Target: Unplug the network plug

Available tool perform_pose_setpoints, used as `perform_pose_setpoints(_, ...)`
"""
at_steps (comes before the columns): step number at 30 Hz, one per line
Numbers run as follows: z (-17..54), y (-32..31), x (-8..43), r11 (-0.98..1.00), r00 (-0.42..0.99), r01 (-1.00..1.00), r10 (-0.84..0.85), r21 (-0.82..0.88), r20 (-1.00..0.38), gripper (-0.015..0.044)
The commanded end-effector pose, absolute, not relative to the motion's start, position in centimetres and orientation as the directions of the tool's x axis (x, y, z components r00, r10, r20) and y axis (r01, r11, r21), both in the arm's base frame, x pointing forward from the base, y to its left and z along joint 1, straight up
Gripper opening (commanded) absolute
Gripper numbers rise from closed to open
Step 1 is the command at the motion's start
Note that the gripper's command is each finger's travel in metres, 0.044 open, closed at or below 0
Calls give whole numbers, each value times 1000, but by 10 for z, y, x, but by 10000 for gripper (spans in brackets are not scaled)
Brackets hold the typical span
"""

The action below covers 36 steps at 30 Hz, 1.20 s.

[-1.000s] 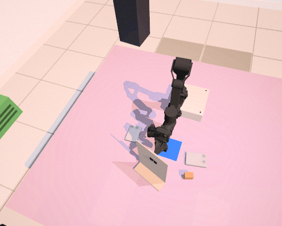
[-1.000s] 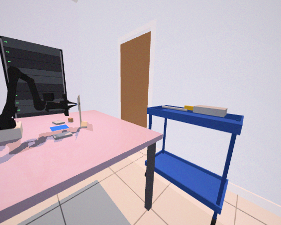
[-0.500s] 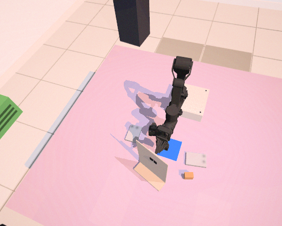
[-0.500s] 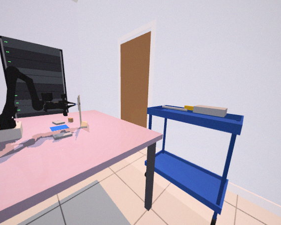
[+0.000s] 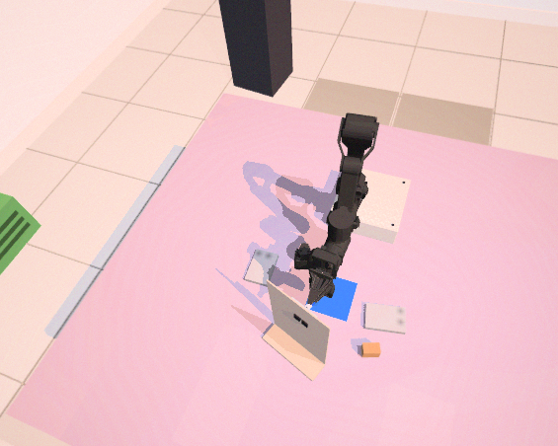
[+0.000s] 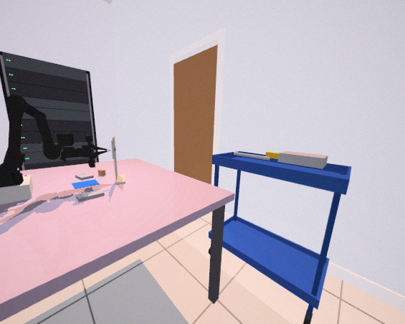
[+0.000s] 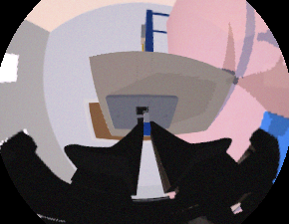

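My gripper (image 5: 309, 304) (image 6: 107, 150) (image 7: 145, 123) is shut on the small network plug, clear with a blue part (image 7: 146, 130), in front of the upright panel (image 5: 313, 341) (image 6: 115, 166) (image 7: 120, 74). The plug's pale tip (image 5: 308, 307) (image 6: 110, 150) (image 7: 146, 116) sticks out past the fingertips. The dark socket opening (image 7: 141, 110) in the grey faceplate (image 7: 116, 106) is visible beyond it, and the plug looks out of the socket. The tab cannot be made out. The blue marked square (image 5: 341, 301) (image 6: 85, 184) (image 7: 281, 133) lies on the table, below and beside the gripper.
One flat grey box (image 5: 385, 318) (image 6: 84, 176) lies beyond the square, with an orange block (image 5: 370, 349) (image 6: 102, 173) near it. Another flat grey box (image 5: 261, 267) (image 6: 90, 195) lies on the other side. The panel stands on a wooden foot (image 5: 294, 351) (image 6: 120, 179).
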<state>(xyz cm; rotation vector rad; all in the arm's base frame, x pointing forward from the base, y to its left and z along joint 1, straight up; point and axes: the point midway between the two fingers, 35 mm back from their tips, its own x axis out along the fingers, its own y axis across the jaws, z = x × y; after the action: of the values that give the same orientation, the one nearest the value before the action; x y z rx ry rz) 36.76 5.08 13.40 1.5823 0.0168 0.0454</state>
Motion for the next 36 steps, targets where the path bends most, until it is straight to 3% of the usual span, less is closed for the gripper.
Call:
perform_pose_setpoints(1, 135, 51, 363, -8, 999, -21, 36, 1000, 21, 0)
perform_pose_setpoints(36, 134, 61, 340, -9, 999, -19, 36, 1000, 19, 0)
